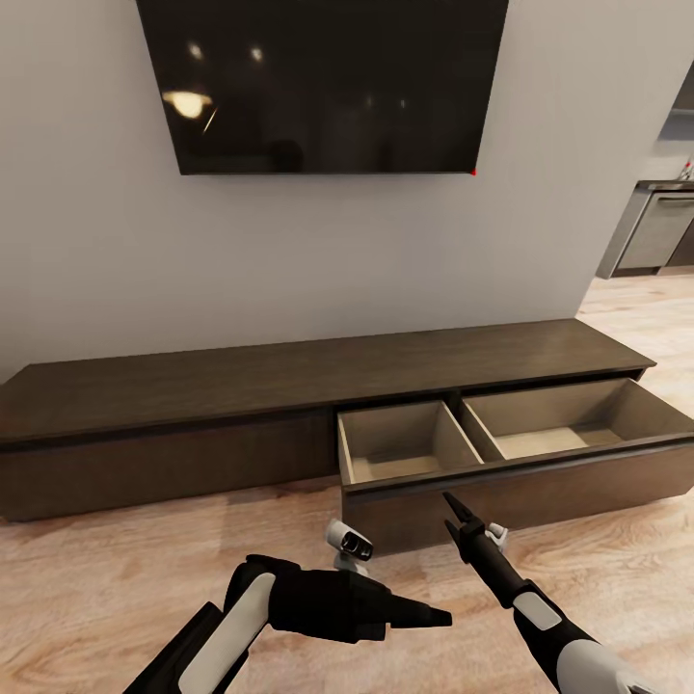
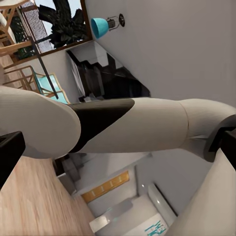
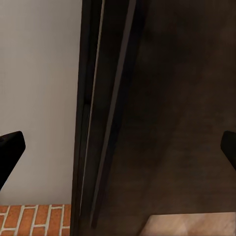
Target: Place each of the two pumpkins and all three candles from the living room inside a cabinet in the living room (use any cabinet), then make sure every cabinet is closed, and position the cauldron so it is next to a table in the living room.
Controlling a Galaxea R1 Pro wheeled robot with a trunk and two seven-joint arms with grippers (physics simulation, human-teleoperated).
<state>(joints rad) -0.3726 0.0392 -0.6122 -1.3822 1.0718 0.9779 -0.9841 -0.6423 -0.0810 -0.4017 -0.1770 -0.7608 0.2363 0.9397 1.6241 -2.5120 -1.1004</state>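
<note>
A: Quickly, nearest first. Left gripper (image 1: 439, 616) sits in front of the drawer, low over the floor (image 1: 87, 578), pointing sideways toward the right arm. In the head view its tips look together in a point, but in its own wrist view dark tips sit at both frame edges. Can't tell its state.

B: Right gripper (image 1: 447, 498)?

A: Just in front of the drawer front (image 1: 540, 487), tip about at its top edge. Head view shows two fingertips spread apart; its wrist view has dark tips at both edges of the frame with the dark wood between. Open, no object in it.

B: Drawer (image 1: 405, 439)?

A: Pulled out of the cabinet (image 1: 193, 386), right half. Two pale compartments, both empty. TV (image 1: 323, 82) on the wall above the cabinet.

B: Candles, pumpkins?

A: None near the cabinet.

B: Risks?

A: Likely three. Right tip is so close to the drawer front that a forward nudge could push it shut, or snag the lip. Left gripper points at the right arm, so they could clash if either swings. And the drawer juts toward the base, so turning away could clip it.
</note>
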